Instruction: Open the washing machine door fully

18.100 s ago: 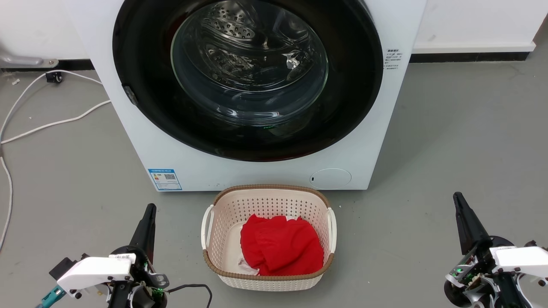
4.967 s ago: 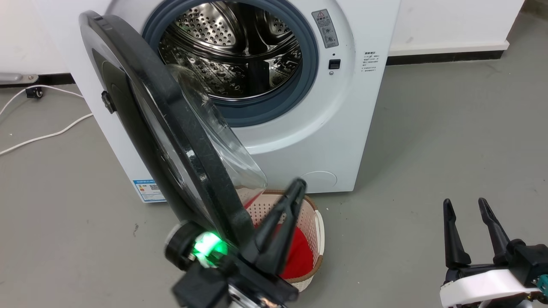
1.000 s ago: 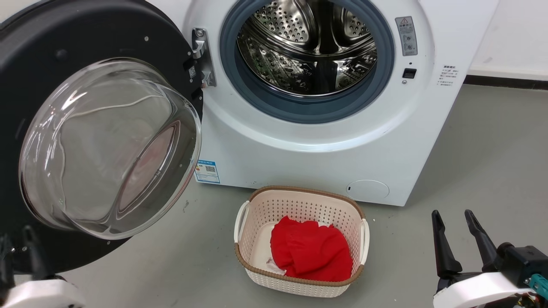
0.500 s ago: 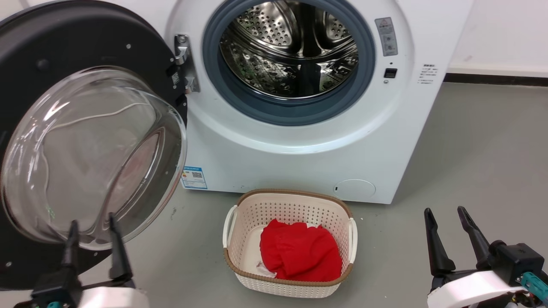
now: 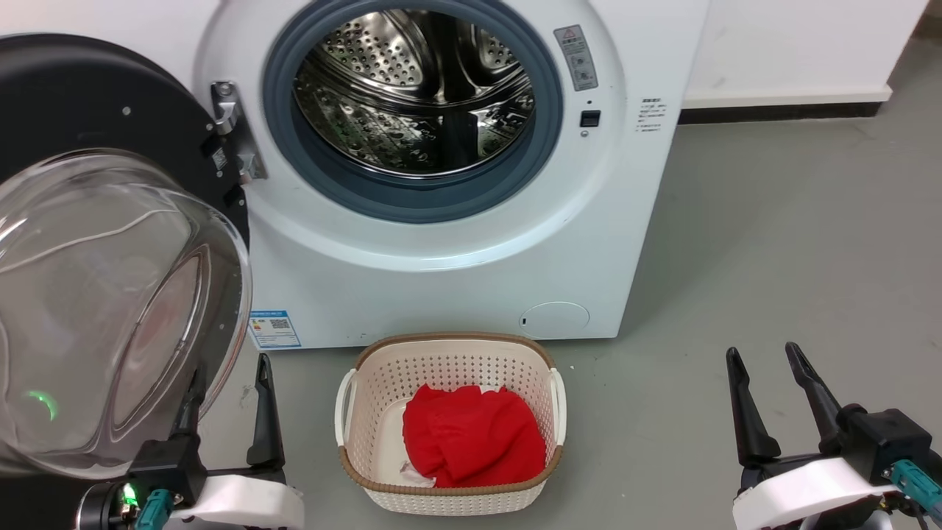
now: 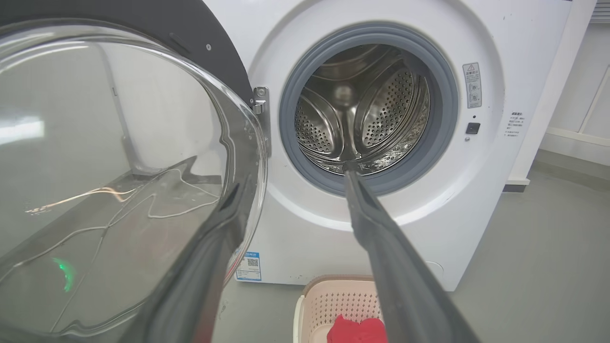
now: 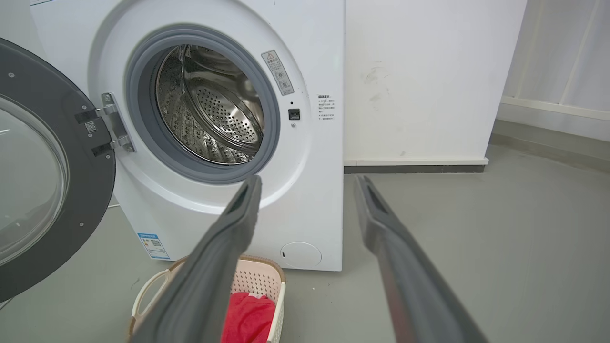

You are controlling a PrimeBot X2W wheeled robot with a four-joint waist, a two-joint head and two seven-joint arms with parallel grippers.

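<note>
Find the washing machine door [image 5: 96, 96] at left of the washing machine [image 5: 456, 272], hung on its metal hinge [image 5: 237, 140] and standing well clear of the opening, inner face w/ glass bowl [image 5: 103, 309] turned to the room. Looks near full open, judging by drum [image 5: 412, 96] and rubber ring [image 5: 412, 205] all exposed. Maybe a small travel remaining, cannot tell exactly.

Expect a stiff, rather heavy part, turning only about the hinge, no flex. Treat the black part as glossy and slippery, the bowl as smooth and possibly fragile, so no pinching on glass. Take hold, or better push, at the outer edge far from the hinge, for best leverage w/ little force. Stop at hinge limit, no forcing.

See left end effector [image 5: 229, 372] low beside the bowl, fingers parted wide, holding nothing. One finger just at bowl edge, contact or not cannot tell. See right end effector [image 5: 763, 352] well apart at the right, also parted, empty. Mind the basket [image 5: 449, 344] w/ red cloth [image 5: 471, 442] on the floor [image 5: 736, 221] in front of the machine, apart from the door.
</note>
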